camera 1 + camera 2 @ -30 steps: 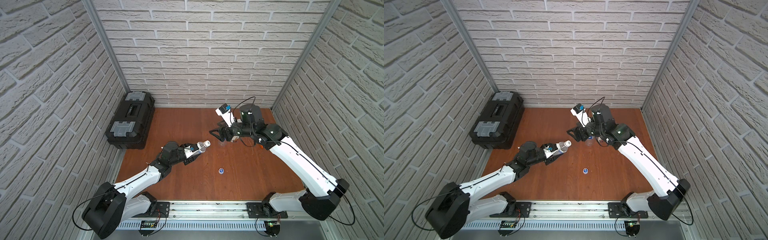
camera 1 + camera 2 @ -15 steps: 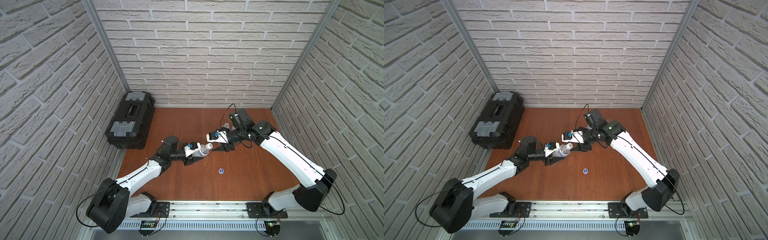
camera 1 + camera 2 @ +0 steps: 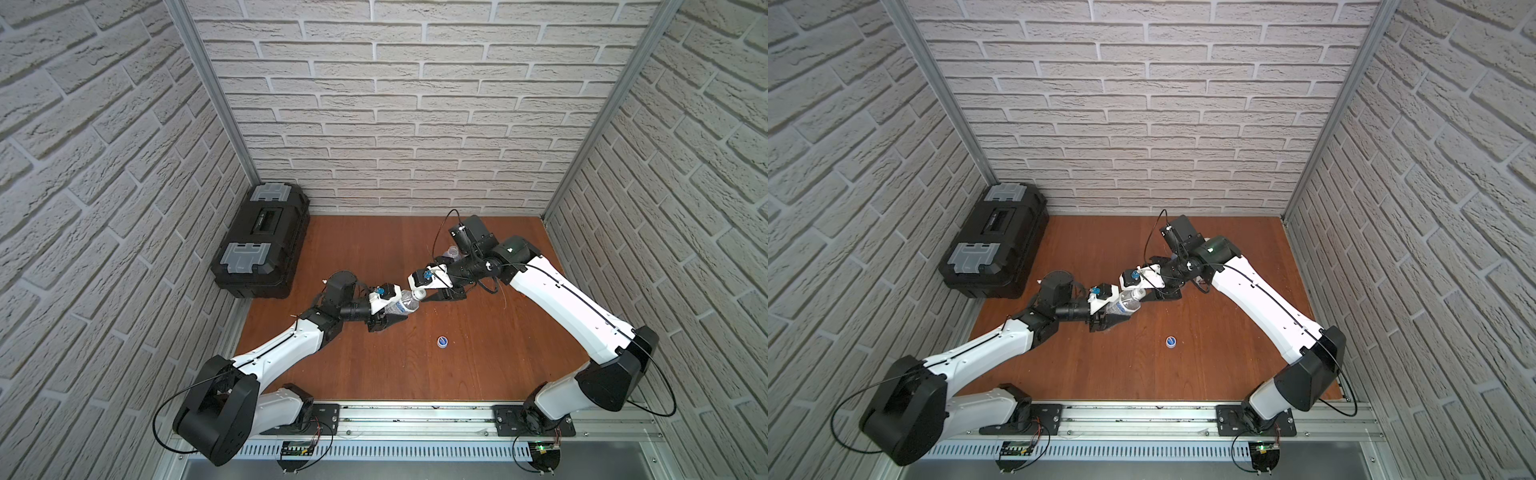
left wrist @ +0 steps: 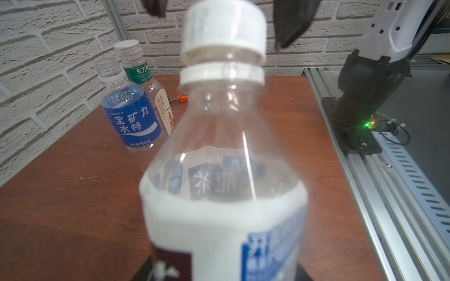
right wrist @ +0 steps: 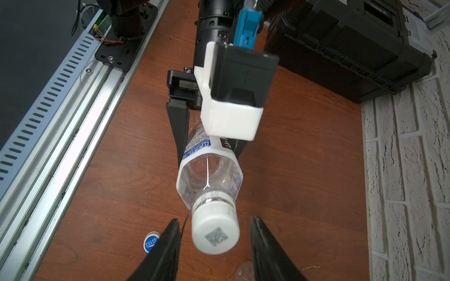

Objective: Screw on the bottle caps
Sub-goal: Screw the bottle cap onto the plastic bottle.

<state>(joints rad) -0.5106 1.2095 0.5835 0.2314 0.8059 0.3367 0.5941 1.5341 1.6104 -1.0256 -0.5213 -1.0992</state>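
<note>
Two robot arms are meeting over the middle of a reddish wooden surface [image 3: 457, 374] inside a brick-patterned enclosure. The left gripper [image 3: 392, 312] is pinching the body of the white-labelled bottle [image 3: 400, 306], a clear plastic one, and is holding it tipped well over with its neck pointing at the right arm. A small white cap [image 5: 215, 231] is sitting on that neck, with a square printed code on its top.

The right gripper [image 5: 215, 220] is facing the cap head-on. Its black fingers [image 5: 168, 243] are spread, one on each side of the cap, and a narrow gap is showing on both sides.

A blue cap [image 3: 442, 341] with a white mark is lying flat on the surface, nearer the front rail and apart from both arms.

In the left wrist view, the blue-labelled bottle [image 4: 131, 116] is standing upright with a bare neck. Just behind it, the green-banded bottle [image 4: 143, 73] is standing with a white cap on. A black toolbox [image 3: 262, 245] is resting by the left wall.
</note>
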